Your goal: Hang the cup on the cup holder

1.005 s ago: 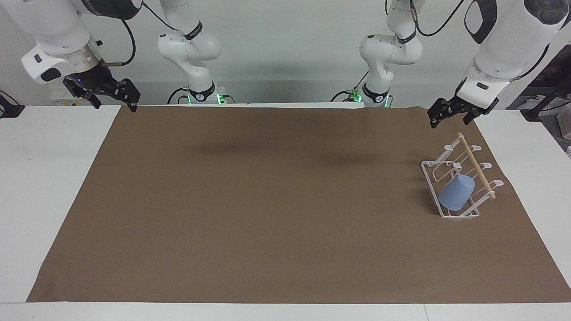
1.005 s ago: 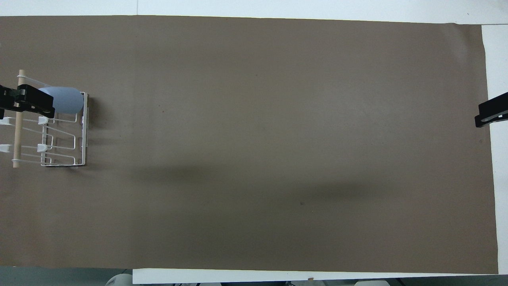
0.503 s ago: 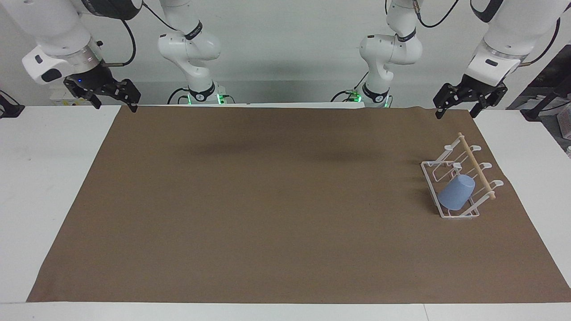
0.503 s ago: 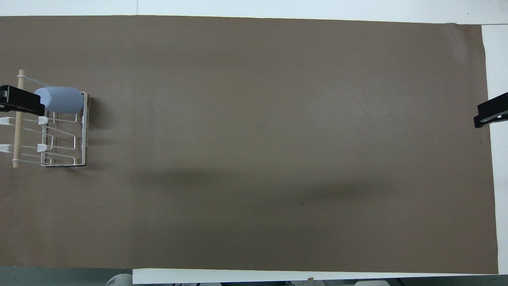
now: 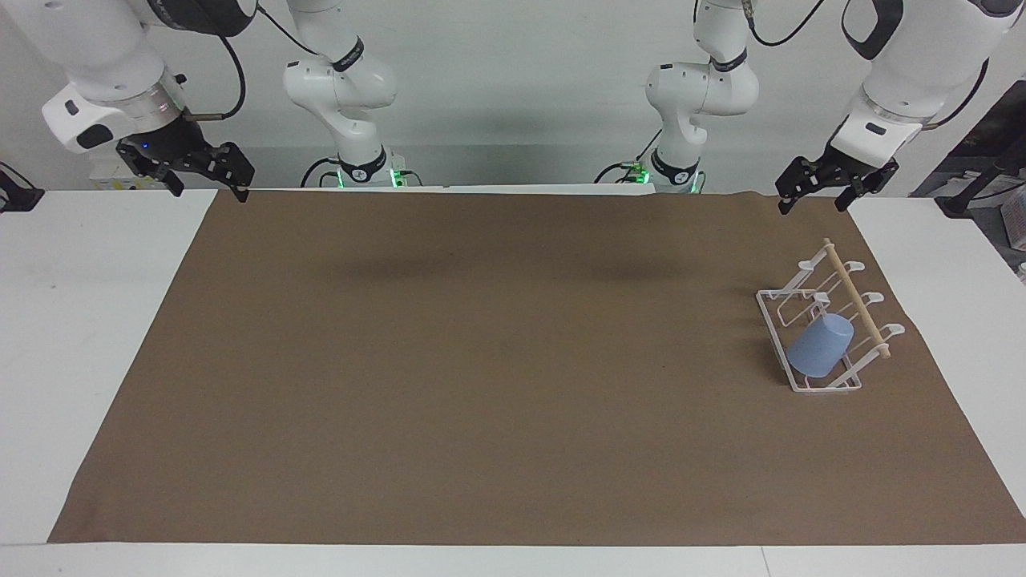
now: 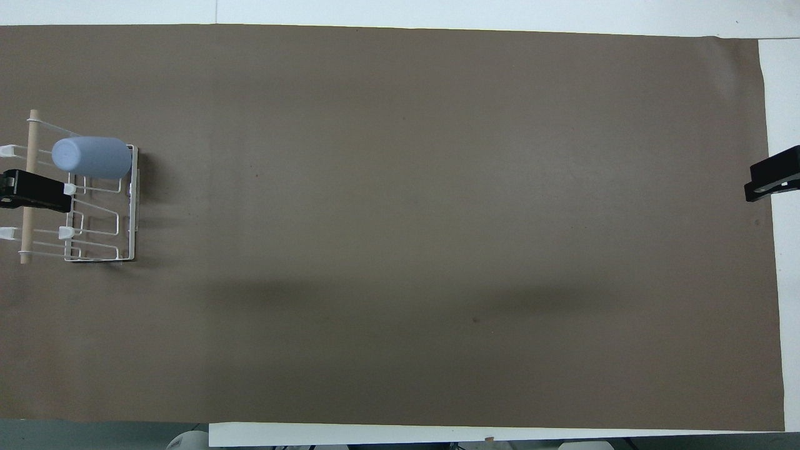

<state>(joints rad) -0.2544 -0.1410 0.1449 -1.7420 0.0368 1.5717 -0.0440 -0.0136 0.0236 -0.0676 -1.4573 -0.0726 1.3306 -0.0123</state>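
Observation:
The light-blue cup (image 5: 819,346) sits upside down and tilted on a prong of the white wire cup holder (image 5: 850,296), at the rack's end farthest from the robots. It also shows in the overhead view (image 6: 92,157), on the cup holder (image 6: 94,240). My left gripper (image 5: 811,207) is open and empty, up in the air over the rack, apart from it. In the overhead view it (image 6: 31,190) covers the rack's dowel. My right gripper (image 5: 208,192) is open and empty, and waits by the middle of the mat's edge at its own end (image 6: 772,181).
A brown mat (image 5: 497,361) covers most of the white table (image 5: 88,320). The rack stands on the mat near the left arm's end.
My left gripper has drawn back from the cup, now over the rack's middle in the overhead view. The cup stays on the prong. The right arm has not moved.

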